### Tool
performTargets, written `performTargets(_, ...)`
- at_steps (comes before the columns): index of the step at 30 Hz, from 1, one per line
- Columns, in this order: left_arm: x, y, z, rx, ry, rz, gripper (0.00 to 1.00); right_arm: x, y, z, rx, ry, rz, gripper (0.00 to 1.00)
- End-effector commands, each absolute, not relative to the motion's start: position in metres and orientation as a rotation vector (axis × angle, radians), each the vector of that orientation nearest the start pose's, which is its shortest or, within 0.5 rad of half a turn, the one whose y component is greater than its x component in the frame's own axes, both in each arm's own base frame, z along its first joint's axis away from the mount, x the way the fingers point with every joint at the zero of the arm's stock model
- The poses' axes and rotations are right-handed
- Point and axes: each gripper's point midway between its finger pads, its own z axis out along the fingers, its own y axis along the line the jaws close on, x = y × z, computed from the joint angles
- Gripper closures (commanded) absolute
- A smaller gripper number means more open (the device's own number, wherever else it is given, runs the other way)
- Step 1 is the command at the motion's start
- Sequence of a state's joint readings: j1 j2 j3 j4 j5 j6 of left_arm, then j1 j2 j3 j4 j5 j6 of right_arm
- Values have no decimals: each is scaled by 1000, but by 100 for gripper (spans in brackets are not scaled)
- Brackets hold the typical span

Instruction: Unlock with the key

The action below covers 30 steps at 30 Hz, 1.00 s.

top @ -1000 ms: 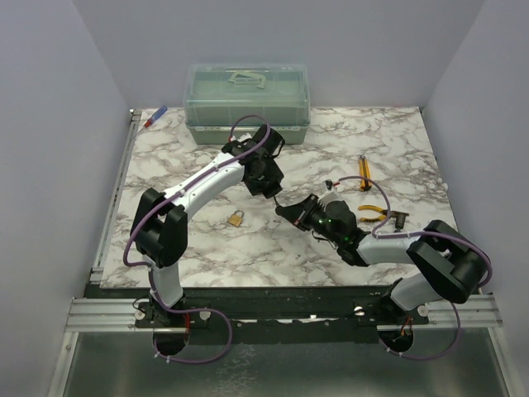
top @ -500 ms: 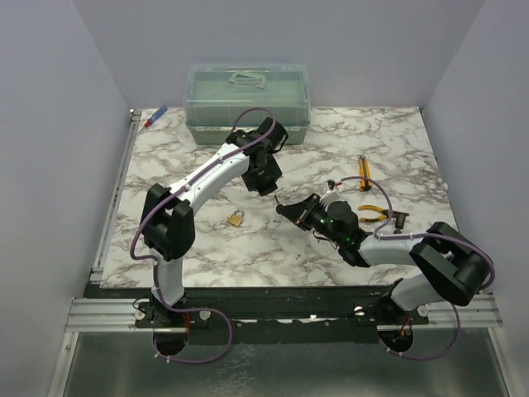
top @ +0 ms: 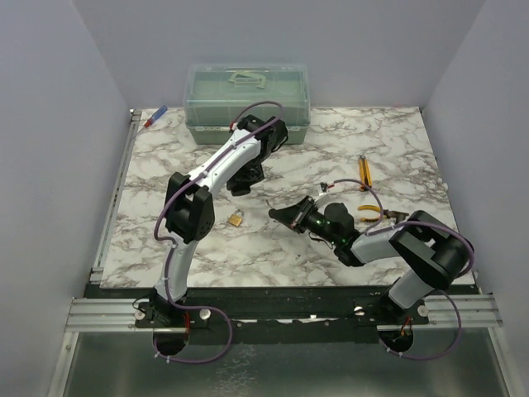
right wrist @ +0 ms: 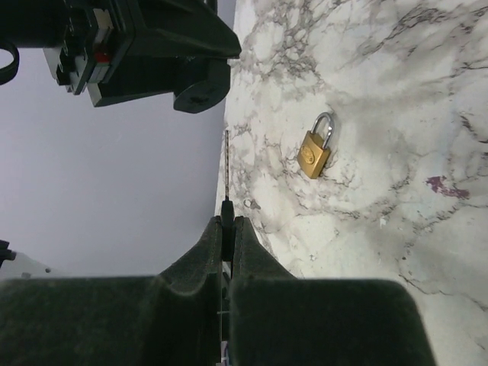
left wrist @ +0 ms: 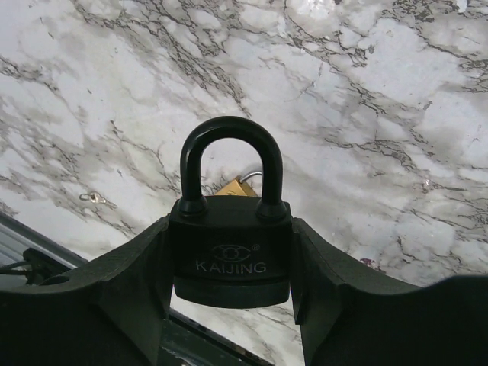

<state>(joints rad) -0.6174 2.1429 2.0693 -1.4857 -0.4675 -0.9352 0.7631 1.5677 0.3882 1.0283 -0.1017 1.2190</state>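
Observation:
My left gripper (left wrist: 230, 252) is shut on the body of the black padlock (left wrist: 230, 244), holding it upright above the marble table (left wrist: 396, 114) with its shackle closed. In the top view the left gripper (top: 242, 184) hangs just ahead of the toolbox. My right gripper (right wrist: 227, 221) is shut on the black head of the key (right wrist: 226, 207); the thin shaft sticks out ahead of the fingertips. From the right wrist, the padlock's underside (right wrist: 200, 90) shows up and left of the key tip, apart from it. The right gripper (top: 283, 217) sits right of the left one.
A small brass padlock (top: 236, 217) lies on the table between the arms, seen also as the brass padlock (right wrist: 315, 152). A translucent green toolbox (top: 246, 103) stands at the back. Yellow pliers (top: 372, 211) and a yellow-handled tool (top: 363, 169) lie at the right, a pen (top: 154, 117) at the back left.
The left arm has swung, carrying the black padlock left and back a little. The right gripper with the key has edged left.

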Motion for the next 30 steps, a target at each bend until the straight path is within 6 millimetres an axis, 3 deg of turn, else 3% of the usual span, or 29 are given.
performTargets(1,352,-168,139,-271,2722,612,100,252,345,157,273,1837,1689,100)
performTargets(7,360,-109,120,-139,2664,978,100,254,357,149,261,1882,1715,100)
performTargets(12,366,-92,120,-104,2602,1099,100,257,361,141,270,1922,1692,100)
performTargets(23,374,-156,125,-342,2752,539,100,257,371,146,252,1864,1800,100)
performTargets(30,365,-196,119,-460,2805,175,100,264,370,140,266,1854,1781,100)
